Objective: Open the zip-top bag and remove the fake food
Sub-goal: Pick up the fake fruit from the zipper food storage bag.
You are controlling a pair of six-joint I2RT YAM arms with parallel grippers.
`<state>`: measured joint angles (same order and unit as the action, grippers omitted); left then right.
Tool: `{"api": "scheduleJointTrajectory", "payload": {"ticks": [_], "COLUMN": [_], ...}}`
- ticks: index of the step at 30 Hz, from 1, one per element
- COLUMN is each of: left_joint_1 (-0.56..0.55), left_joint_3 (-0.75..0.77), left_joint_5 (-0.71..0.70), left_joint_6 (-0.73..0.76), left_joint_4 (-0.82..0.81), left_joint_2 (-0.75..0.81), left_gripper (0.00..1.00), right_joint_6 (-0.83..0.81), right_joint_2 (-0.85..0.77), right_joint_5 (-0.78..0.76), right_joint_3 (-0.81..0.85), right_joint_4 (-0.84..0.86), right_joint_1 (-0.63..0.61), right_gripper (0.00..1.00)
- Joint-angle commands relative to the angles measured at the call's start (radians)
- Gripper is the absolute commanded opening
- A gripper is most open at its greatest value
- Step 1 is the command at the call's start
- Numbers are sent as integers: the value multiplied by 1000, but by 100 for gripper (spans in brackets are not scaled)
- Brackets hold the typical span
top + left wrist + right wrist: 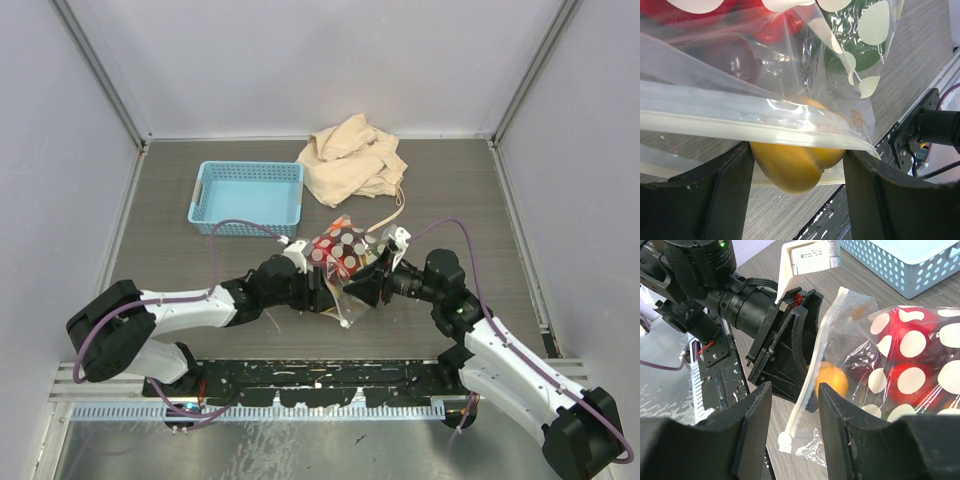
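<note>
The zip-top bag [340, 250], clear with white dots, rests between both grippers on the table. Its white zip strip [740, 122] runs across the left wrist view. My left gripper [797, 150] is shut on a yellow piece of fake food [795, 170] that bulges out below the strip at the bag's mouth. Red [910, 385], green [855, 50] and maroon [730, 60] pieces lie deeper inside the bag. My right gripper [794, 390] is open, its jaws either side of the strip's end [810, 390] without pinching it. From above, the left gripper [325, 285] and the right gripper [365, 283] face each other.
A light blue perforated basket [247, 197] stands at the back left. A beige cloth drawstring bag [355, 160] lies at the back centre. The black base rail [320, 378] runs along the near edge, close under the grippers.
</note>
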<state>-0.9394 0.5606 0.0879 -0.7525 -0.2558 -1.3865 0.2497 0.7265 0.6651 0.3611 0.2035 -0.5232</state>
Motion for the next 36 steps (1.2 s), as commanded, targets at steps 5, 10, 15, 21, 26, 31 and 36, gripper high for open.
{"api": "scheduleJointTrajectory", "payload": {"ticks": [5, 10, 15, 21, 26, 31, 36], "left_joint_1": [23, 32, 39, 44, 53, 55, 60], "left_joint_3": [-13, -17, -22, -24, -31, -36, -37], "left_joint_5": [60, 79, 97, 118, 137, 148, 160], "left_joint_6": [-38, -54, -70, -80, -99, -113, -126], "left_joint_4": [-108, -130, -149, -165, -191, -211, -223], "left_joint_2": [31, 27, 23, 17, 17, 12, 4], "left_gripper": [18, 18, 18, 18, 18, 18, 18], "right_joint_6": [19, 16, 12, 13, 11, -1, -12], "right_joint_2": [-15, -12, -6, 4, 17, 26, 58], "right_joint_5": [23, 19, 10, -17, -82, -164, -259], "right_joint_3": [-16, -14, -12, -6, 12, 32, 45], "right_joint_4": [58, 52, 45, 36, 5, -44, -75], "right_joint_1": [-1, -7, -17, -38, -73, -120, -167], "right_gripper": [49, 49, 50, 50, 50, 50, 50]}}
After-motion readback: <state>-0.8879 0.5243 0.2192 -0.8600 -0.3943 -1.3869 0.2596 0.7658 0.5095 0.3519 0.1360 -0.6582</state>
